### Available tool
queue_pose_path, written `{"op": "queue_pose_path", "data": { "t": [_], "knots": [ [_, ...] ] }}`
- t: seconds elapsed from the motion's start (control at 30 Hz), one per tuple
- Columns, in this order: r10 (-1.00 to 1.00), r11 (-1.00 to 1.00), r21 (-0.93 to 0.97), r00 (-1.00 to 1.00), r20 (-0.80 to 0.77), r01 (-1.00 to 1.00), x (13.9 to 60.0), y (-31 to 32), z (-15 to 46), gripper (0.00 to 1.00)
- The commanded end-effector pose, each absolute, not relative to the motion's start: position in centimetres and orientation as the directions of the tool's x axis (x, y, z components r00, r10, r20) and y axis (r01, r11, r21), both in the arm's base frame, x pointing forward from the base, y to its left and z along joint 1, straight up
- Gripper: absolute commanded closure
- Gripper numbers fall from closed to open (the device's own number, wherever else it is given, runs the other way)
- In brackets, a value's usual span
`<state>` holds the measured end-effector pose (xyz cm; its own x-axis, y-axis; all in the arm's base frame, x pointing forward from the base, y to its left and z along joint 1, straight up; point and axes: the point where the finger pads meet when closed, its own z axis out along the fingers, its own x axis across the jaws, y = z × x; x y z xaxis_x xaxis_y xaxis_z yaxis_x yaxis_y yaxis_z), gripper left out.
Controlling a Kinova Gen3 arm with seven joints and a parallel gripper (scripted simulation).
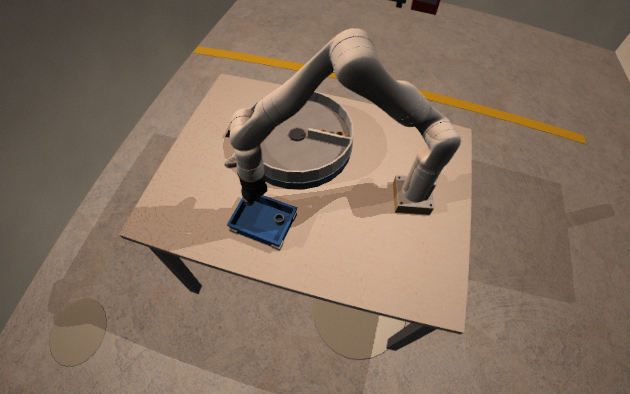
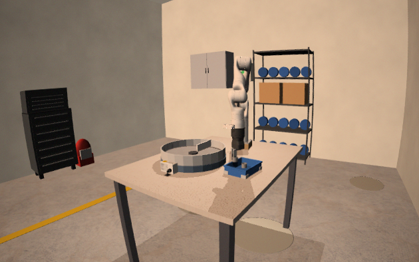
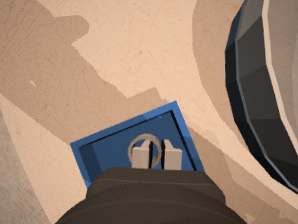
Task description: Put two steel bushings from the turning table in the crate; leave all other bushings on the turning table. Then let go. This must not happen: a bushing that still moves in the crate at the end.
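Note:
My gripper is shut on the wall of a grey steel bushing; one finger is inside the ring and the other outside. It is low over the blue crate, towards its back left corner in the top view. Whether the held bushing touches the crate floor cannot be told. Another grey bushing stands in the crate's right part, hidden in the wrist view. On the turning table, copper-coloured bushings lie behind the divider, partly hidden.
The turning table's high rim stands close behind the crate. The pale divider runs from near its hub to the rim. A small white device stands beside the turning table. The arm's base is to the right in the top view.

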<state>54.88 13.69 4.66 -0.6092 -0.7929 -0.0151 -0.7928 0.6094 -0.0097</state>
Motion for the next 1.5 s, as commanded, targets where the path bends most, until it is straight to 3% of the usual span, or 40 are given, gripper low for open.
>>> {"op": "queue_pose_path", "data": {
  "t": [0.0, 1.47],
  "knots": [
    [-0.792, 0.61, -0.003, -0.61, -0.004, -0.792, 54.5, 13.5, 3.5, 1.0],
    [-0.792, 0.61, -0.003, -0.61, -0.004, -0.792, 54.6, 13.5, 1.8, 1.0]
  ]
}}
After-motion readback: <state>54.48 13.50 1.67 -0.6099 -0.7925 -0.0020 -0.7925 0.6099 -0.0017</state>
